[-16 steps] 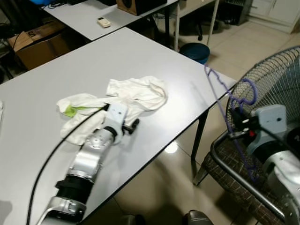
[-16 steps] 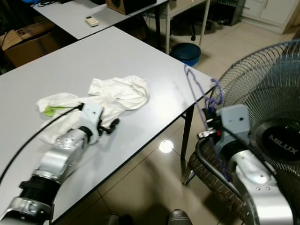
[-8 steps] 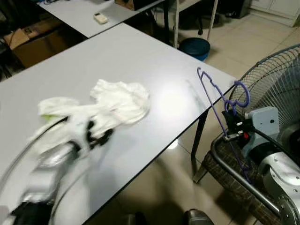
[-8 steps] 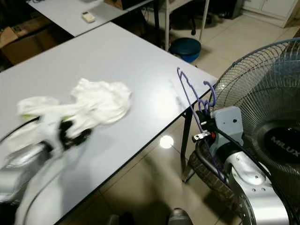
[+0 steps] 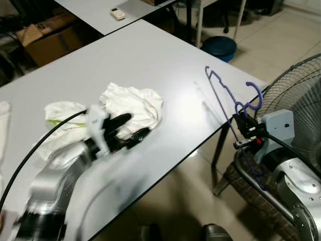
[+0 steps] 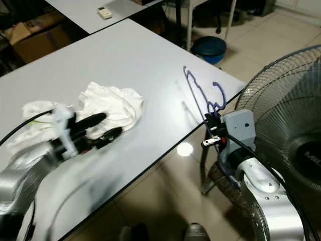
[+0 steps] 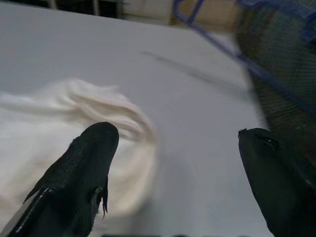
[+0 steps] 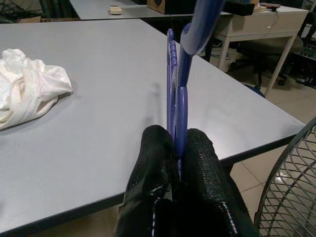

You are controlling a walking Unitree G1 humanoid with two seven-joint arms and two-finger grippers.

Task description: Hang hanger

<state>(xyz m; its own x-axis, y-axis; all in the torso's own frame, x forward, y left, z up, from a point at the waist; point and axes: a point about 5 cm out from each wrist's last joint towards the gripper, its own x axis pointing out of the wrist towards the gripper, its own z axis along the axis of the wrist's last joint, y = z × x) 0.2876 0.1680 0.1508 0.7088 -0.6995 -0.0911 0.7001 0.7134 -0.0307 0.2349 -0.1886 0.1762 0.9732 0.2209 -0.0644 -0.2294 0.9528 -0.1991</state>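
a cardboard box (image 5: 47,41) sat on the floor at the far left, beyond the grey table (image 5: 150,55). on the table lay a crumpled white garment (image 5: 131,104) with a bit of green (image 5: 55,122) showing at its left end. the left gripper (image 5: 126,129) hovered low over that garment, blurred, its two black fingers (image 7: 81,173) spread well apart, nothing between them. a black cable (image 5: 35,145) ran back along the left arm. a small remote (image 5: 118,13) lay on a second table farther back, and a dark blue bin (image 5: 218,47) stood on the tiled floor past the table's far corner.

further right, the purple hanger (image 5: 228,98) stood upright over the table's right edge, its hook uppermost, one shoulder reaching over the tabletop. the right gripper (image 5: 244,131) was just off that edge, its fingers (image 8: 158,163) pressed together on the hanger's neck, holding it firmly. behind the right arm stood a large fan (image 5: 301,95) with a wire cage, and a wicker chair (image 5: 251,188) below it.
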